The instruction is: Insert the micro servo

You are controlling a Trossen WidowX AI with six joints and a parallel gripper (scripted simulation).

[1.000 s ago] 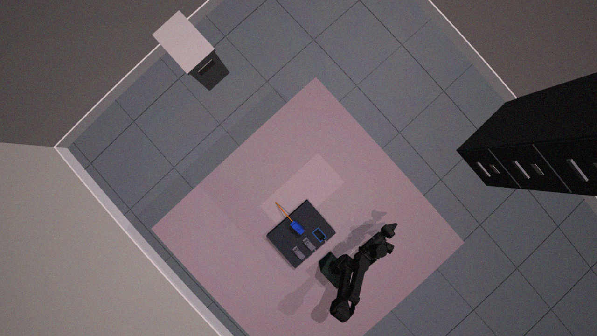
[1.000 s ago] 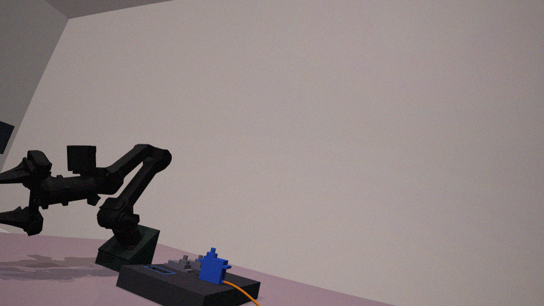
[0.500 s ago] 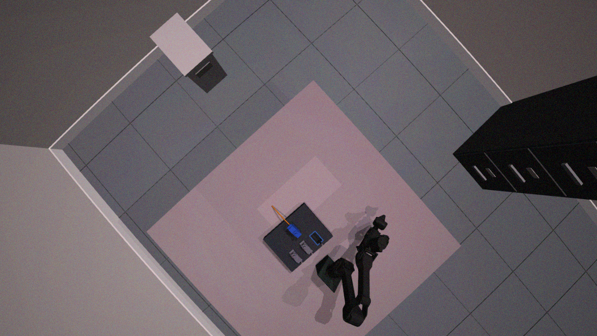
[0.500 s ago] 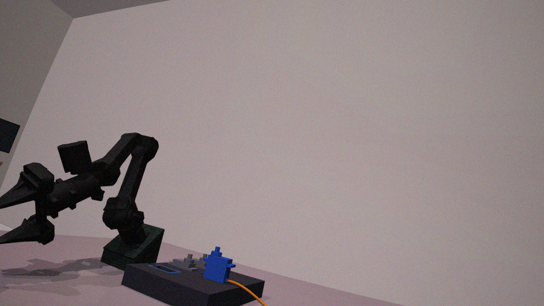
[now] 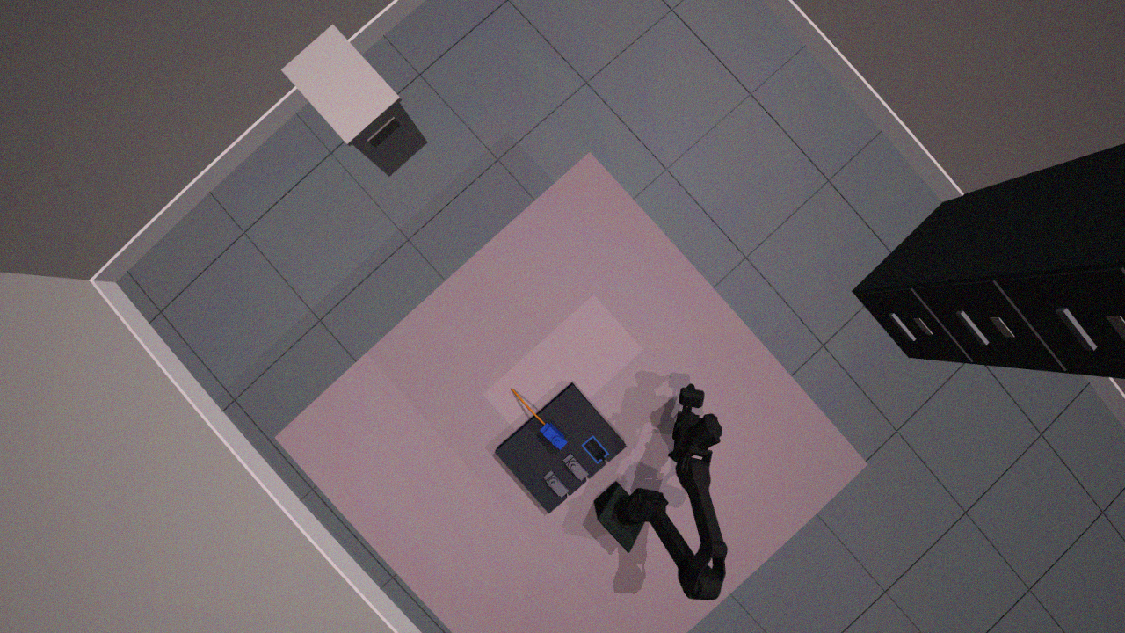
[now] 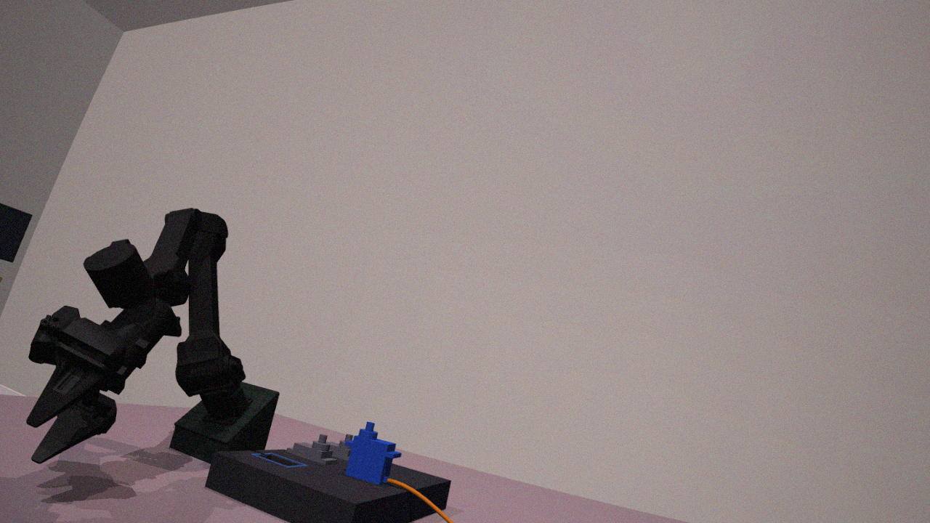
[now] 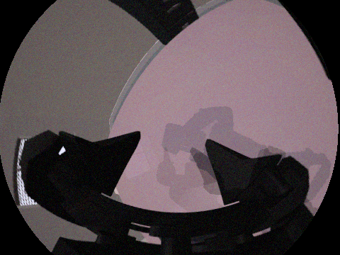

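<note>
The blue micro servo point(image 5: 553, 436) point(image 6: 370, 458) stands upright on top of the dark deck point(image 5: 569, 403) point(image 6: 279, 492), outside the pocket, its shaft pointing up and its ears well above the deck. Its orange cable point(image 5: 527, 406) point(image 6: 422, 496) runs out over the deck's edge, away from the arm base. A blue outline point(image 5: 588, 442) point(image 6: 272, 460) marks the empty pocket, near the deck edge on the arm's side. My gripper point(image 6: 32, 442) point(image 7: 174, 138) is open and empty, above the pink mat and off to the side of the deck. Neither servo nor deck shows in the wrist view.
Two grey servos point(image 5: 575, 467) point(image 6: 320, 449) sit in the deck beside the marked pocket. The arm's base point(image 5: 612, 510) point(image 6: 261, 423) stands close to the deck. The pink mat point(image 5: 440, 353) lies under deck and arm. A black cabinet point(image 5: 1014, 259) stands far off at the right.
</note>
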